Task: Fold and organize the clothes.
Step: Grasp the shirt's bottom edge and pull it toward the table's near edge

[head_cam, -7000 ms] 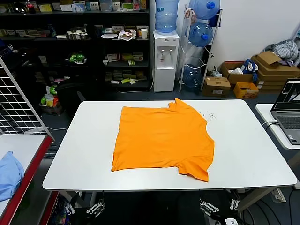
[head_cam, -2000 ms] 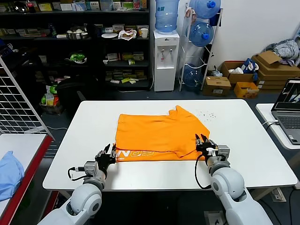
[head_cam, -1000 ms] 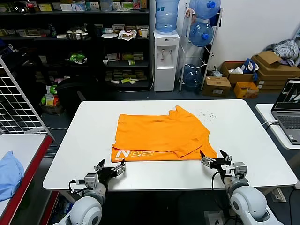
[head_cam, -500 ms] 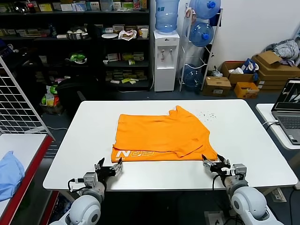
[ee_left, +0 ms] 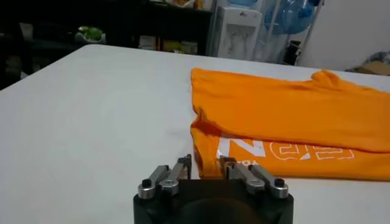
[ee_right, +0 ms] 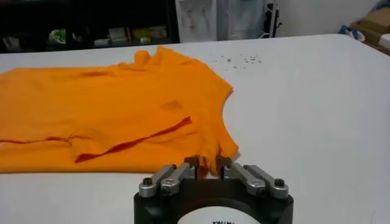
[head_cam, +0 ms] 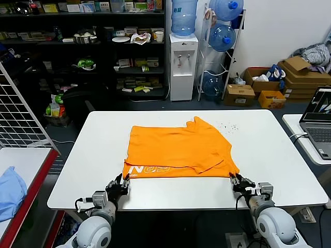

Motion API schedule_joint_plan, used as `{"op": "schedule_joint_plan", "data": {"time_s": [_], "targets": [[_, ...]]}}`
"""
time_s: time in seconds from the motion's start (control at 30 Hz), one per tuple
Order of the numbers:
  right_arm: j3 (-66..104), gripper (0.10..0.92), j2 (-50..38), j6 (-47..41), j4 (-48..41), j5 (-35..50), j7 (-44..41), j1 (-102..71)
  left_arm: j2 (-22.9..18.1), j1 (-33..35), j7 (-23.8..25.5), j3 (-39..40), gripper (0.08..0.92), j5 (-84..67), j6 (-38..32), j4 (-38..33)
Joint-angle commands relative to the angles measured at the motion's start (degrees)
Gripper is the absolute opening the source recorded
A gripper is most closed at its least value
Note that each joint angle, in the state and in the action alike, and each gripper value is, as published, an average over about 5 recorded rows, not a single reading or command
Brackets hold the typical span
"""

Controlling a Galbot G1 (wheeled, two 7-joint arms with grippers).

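Note:
The bright orange T-shirt point(head_cam: 178, 147) lies on the white table point(head_cam: 276, 155), its near part folded back so a strip with white lettering point(head_cam: 148, 169) faces up along the front edge. My left gripper point(head_cam: 122, 182) is closing on the shirt's near left corner; the left wrist view shows orange cloth point(ee_left: 292, 115) between the fingers of that gripper point(ee_left: 206, 161). My right gripper point(head_cam: 235, 179) is closing on the near right corner by the sleeve; the right wrist view shows the shirt point(ee_right: 103, 109) between the fingers of that gripper point(ee_right: 208, 161).
A side table at the left carries a light blue cloth point(head_cam: 10, 191) beside a wire grid rack point(head_cam: 20, 113). A laptop point(head_cam: 318, 121) sits on a table at the right. Small specks point(head_cam: 227, 125) lie on the table beyond the shirt.
Both grippers, open just short of the shirt half a second ago, have moved forward to its near corners and are closing on them. The shirt was folded over earlier.

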Motion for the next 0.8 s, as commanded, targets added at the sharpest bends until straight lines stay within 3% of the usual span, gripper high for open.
{"op": "schedule_joint_plan", "data": {"time_s": [0.03,0.27,0.6,0.8], "targets": [[0.15,0.167,-0.24,0.55,1.05,0.09,0.16,-0.23,0.14,-0.06,-0.08,-0.07,0.264,-0.08,-0.04,-0.16],[1.28,0.126,-2.6,0.44,6.22,1.97,1.58,-3.39,2.81,1.12,-1.33,-1.03,0.098,-1.32,-0.02,-5.05],[8.64,0.126,-6.7,-2.47,15.75,7.12,4.29,-15.64,13.07,11.24,-4.88,-7.88,0.091,-10.35,2.53,-20.66],[10.88,0.126,-6.12,-2.93,18.22,7.18,5.04,-21.09,14.91,19.84,-4.96,-9.77,0.091,-10.35,2.75,-25.47]]}}
